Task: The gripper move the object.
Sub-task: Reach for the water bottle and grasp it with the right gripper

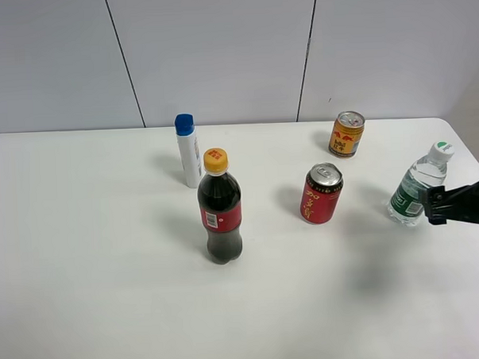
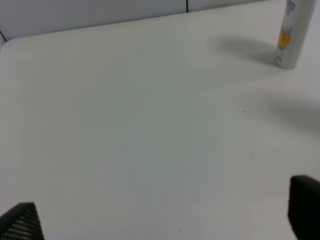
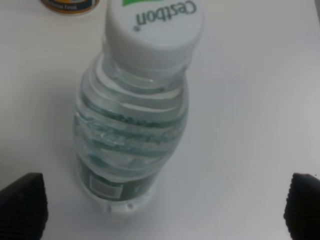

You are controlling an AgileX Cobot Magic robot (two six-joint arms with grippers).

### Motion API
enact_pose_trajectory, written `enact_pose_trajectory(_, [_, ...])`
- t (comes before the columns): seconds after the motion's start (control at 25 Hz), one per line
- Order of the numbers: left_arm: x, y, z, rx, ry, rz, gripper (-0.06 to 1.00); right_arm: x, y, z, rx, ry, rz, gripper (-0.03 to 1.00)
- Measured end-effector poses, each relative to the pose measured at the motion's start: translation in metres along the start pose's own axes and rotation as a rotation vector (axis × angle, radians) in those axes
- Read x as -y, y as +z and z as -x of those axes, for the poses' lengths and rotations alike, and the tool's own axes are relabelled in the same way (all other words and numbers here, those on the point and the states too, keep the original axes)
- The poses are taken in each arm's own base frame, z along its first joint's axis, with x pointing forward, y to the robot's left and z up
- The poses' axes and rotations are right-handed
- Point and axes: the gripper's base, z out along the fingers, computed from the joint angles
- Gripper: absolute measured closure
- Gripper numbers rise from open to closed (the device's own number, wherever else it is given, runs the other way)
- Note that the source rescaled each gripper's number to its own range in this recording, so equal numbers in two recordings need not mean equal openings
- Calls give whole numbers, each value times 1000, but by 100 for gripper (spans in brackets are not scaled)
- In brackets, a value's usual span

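The water bottle (image 1: 415, 189) stands upright on the white counter (image 1: 92, 257) near its right edge, to the right of the red can (image 1: 322, 194) and in front of the yellow can (image 1: 346, 134). The right tool (image 1: 430, 205) reaches in from the right border of the high view, where most of its arm is cut off. Its dark tip overlaps the lower part of the bottle there, so contact cannot be judged from that view. In the right wrist view the tool (image 3: 161, 206) is spread wide, one black tip at each lower corner, both clear of the bottle's sides. The bottle fills that view, with its white cap closest and its label partly hidden by the ribbed body. Only a sliver of the yellow can shows beyond it. The left tool (image 2: 162, 215) is also spread, with only two dark tips visible over bare counter. The lower half of the white tube (image 2: 291, 35) shows there, its top cut off. The cola bottle (image 1: 220, 212) stands just in front of that tube, near the middle of the counter.
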Motion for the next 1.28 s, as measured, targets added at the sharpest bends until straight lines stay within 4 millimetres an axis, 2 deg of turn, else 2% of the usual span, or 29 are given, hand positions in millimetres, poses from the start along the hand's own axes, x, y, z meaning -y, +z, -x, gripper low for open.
enact_pose_trajectory(0.2, [0, 0, 0, 0, 0, 0, -6, 7, 15, -7, 4, 31, -10, 8])
enact_pose_trajectory(0.6, [0, 0, 0, 0, 0, 0, -6, -5, 57, -26, 54, 50, 85, 7])
enact_pose_trajectory(1.28, [0, 0, 0, 0, 0, 0, -6, -11, 73, -31, 177, 18, 110, 7])
